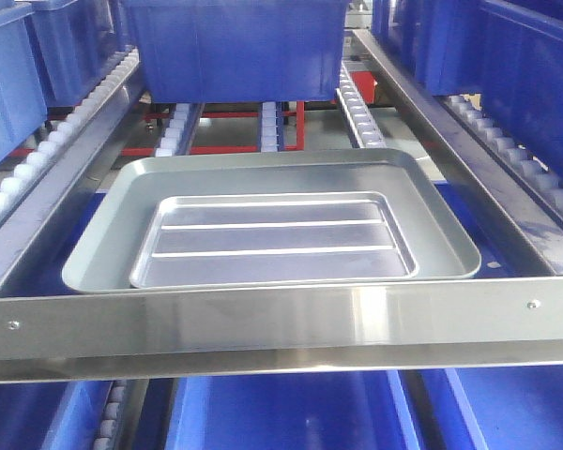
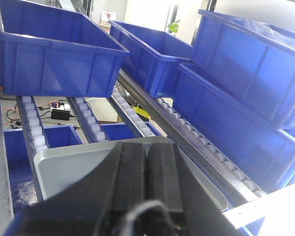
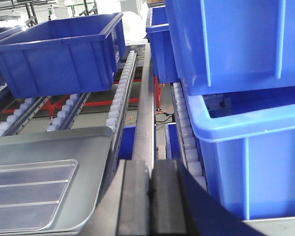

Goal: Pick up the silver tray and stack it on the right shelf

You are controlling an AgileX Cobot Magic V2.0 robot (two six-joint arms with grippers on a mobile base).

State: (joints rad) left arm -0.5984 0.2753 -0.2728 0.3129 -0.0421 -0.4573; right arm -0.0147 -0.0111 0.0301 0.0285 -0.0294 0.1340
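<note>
While the silver tray (image 1: 272,225) is seen lying flat on the roller rack, the scene can be set out as follows.

Tray position: it is rested on the sloping roller rails just behind the brushed steel front bar (image 1: 281,314), its near rim close to the bar, with its two raised ridges facing up.

Behind the tray: a blue plastic bin (image 1: 235,47) is parked further up the same lane, well apart from the tray.

Left claw (image 2: 147,182): its black fingers are pressed together with nothing between them; it is held back on the near side, short of the tray.

Right claw (image 3: 150,196): its fingers are likewise closed on nothing; it is likewise held back on the near side, short of the tray and the steel side rail (image 3: 146,123).

Stacked bins (image 3: 236,98): these are seen to the right of the tray, in the neighbouring lane.

Progress: the tray is not gripped by either claw. Whether this lane is the right shelf cannot be told; if so, placing is judged done and only withdrawal is left; if not, grasping and carrying remain.
</note>
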